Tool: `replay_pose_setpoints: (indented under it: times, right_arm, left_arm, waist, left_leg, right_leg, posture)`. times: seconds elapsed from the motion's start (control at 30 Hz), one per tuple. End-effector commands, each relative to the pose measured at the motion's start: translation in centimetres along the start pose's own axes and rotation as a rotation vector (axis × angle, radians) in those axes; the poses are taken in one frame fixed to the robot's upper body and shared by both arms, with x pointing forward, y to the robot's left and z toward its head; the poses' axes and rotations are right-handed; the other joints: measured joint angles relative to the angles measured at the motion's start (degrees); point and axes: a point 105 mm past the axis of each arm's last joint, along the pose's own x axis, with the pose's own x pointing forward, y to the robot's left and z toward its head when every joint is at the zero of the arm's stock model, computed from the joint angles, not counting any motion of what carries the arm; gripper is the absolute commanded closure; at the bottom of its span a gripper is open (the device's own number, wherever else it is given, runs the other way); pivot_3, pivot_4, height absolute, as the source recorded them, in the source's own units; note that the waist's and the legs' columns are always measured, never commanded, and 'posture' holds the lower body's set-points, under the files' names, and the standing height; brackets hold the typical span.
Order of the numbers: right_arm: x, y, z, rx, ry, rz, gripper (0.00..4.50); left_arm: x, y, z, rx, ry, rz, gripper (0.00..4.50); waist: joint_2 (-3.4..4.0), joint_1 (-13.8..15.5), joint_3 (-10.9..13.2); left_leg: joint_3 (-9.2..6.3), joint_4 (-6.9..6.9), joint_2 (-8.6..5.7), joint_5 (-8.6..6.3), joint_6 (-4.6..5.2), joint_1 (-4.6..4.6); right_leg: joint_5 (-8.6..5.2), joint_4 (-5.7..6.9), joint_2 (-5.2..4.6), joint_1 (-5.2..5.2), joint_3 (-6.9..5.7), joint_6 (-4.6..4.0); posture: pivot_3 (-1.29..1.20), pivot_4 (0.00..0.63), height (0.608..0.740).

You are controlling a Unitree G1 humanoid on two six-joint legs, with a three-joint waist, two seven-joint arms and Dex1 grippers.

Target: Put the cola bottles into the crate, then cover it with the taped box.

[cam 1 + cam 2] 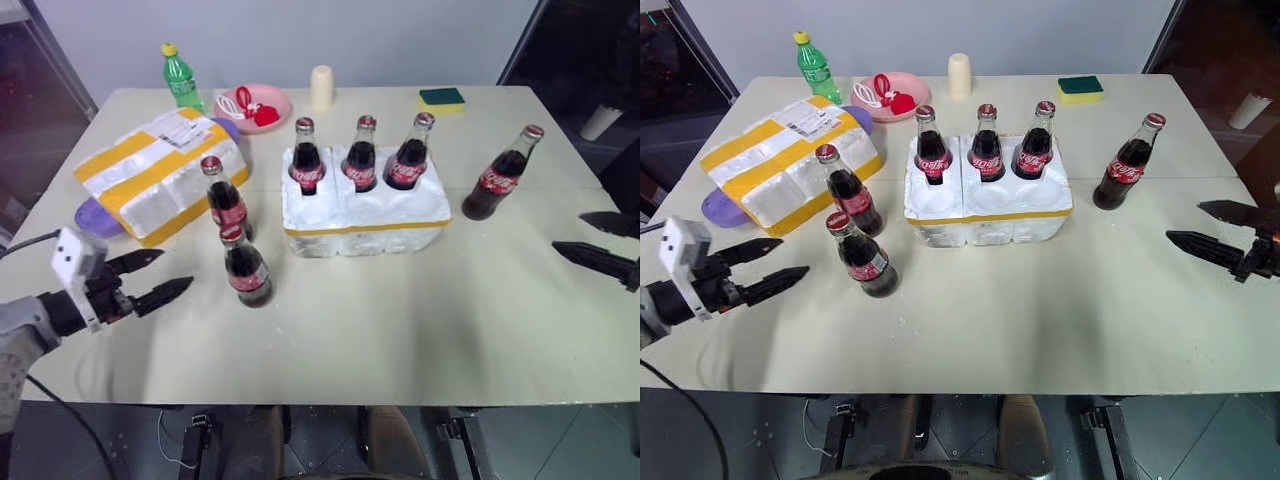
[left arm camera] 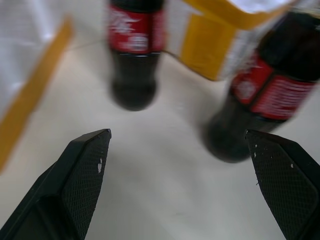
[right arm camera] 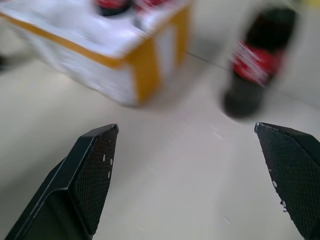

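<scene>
The white foam crate (image 1: pixel 365 225) with a thin yellow band stands mid-table. Three cola bottles (image 1: pixel 361 158) stand upright in its back wells. Two more cola bottles (image 1: pixel 246 268) stand on the table left of the crate, and one (image 1: pixel 498 178) stands alone to its right. The taped box (image 1: pixel 160 172), white with wide yellow bands and a label, lies at the back left. My left gripper (image 1: pixel 175 270) is open, just left of the nearest loose bottle (image 2: pixel 260 100) and apart from it. My right gripper (image 1: pixel 568 232) is open at the right edge, short of the lone bottle (image 3: pixel 255 70).
A green plastic bottle (image 1: pixel 182 78), a pink bowl (image 1: pixel 255 105) with red and white items, a cream cylinder (image 1: pixel 321 88) and a sponge (image 1: pixel 441 97) line the far edge. A purple plate (image 1: pixel 92 218) sticks out from under the taped box. The table (image 1: pixel 400 340) is bare in front.
</scene>
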Motion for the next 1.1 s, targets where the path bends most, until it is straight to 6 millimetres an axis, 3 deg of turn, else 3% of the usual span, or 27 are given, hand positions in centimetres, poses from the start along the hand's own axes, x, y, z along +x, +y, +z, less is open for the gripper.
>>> replay_pose_setpoints:
  times: [0.03, 0.13, 0.27, 0.5, 0.87, 0.97, 1.03, 1.1]
  right_arm:
    - [0.6, 3.5, 3.0, -0.072, -0.022, 0.165, 0.00]
    - [1.1, 6.1, 3.6, -0.105, 0.013, 0.277, 0.00]
    - [1.4, 8.0, 4.9, -0.122, 0.000, 0.353, 0.00]
    - [2.0, 9.2, 6.1, -0.117, -0.039, 0.390, 0.00]
    - [2.7, 9.6, 6.9, -0.115, -0.087, 0.389, 0.00]
    - [2.9, 9.8, 7.0, -0.109, -0.104, 0.386, 0.00]
    - [3.1, 9.8, 7.1, -0.101, -0.112, 0.384, 0.00]
    - [3.2, 9.8, 7.0, -0.096, -0.117, 0.379, 0.00]
  left_arm:
    - [0.4, -1.1, 1.1, 0.052, 0.008, -0.108, 0.03]
    - [1.1, -1.9, 1.4, 0.082, 0.023, -0.189, 0.03]
    - [2.7, -2.9, 1.9, 0.098, 0.010, -0.267, 0.03]
    - [6.3, -4.0, 1.9, 0.096, -0.040, -0.338, 0.03]
    - [8.3, -3.5, 1.7, 0.116, -0.053, -0.340, 0.03]
    - [8.1, -3.6, 2.2, 0.112, -0.068, -0.351, 0.88]
    - [8.0, -3.7, 2.4, 0.112, -0.059, -0.358, 1.71]
    - [7.6, -4.2, 2.8, 0.095, -0.057, -0.395, 1.71]
  waist:
    - [0.00, 0.11, 0.00]
    - [-0.01, 0.32, 0.00]
    - [-0.01, 0.51, 0.01]
    - [-0.04, 0.35, 0.01]
    - [-0.05, 0.39, 0.02]
    - [-0.05, 0.36, 0.02]
    - [-0.05, 0.32, 0.02]
    - [-0.05, 0.30, 0.02]
  left_leg:
    - [0.00, 0.00, 0.00, 0.00, 0.00, 0.00]
    - [0.00, 0.00, 0.00, 0.00, 0.00, -0.01]
    - [0.00, 0.04, 0.00, 0.00, 0.00, -0.03]
    - [-0.01, 0.05, 0.00, 0.00, 0.01, -0.03]
    - [-0.01, 0.12, -0.01, 0.00, 0.01, -0.03]
    - [-0.01, 0.11, -0.01, 0.00, 0.01, -0.04]
    - [-0.02, 0.11, -0.01, 0.00, 0.01, -0.04]
    - [-0.02, 0.11, -0.01, 0.01, 0.02, -0.04]
  right_leg:
    - [0.00, 0.00, 0.00, 0.00, 0.00, 0.00]
    - [0.00, -0.01, 0.00, 0.00, 0.00, 0.00]
    - [0.00, -0.03, -0.02, 0.02, 0.00, 0.00]
    - [0.02, 0.00, 0.00, 0.02, -0.01, 0.03]
    - [0.02, 0.03, 0.01, 0.04, -0.01, 0.03]
    - [0.02, 0.02, 0.01, 0.04, -0.01, 0.03]
    - [0.02, 0.03, 0.01, 0.03, -0.01, 0.04]
    - [0.02, 0.03, 0.01, 0.03, 0.00, 0.04]
  posture:
    - [0.00, 0.150, 0.739]
    - [0.00, 0.150, 0.739]
    - [0.00, 0.150, 0.739]
    - [0.00, 0.150, 0.739]
    - [0.00, 0.150, 0.739]
    - [0.00, 0.150, 0.739]
    - [0.00, 0.150, 0.739]
    - [0.00, 0.150, 0.739]
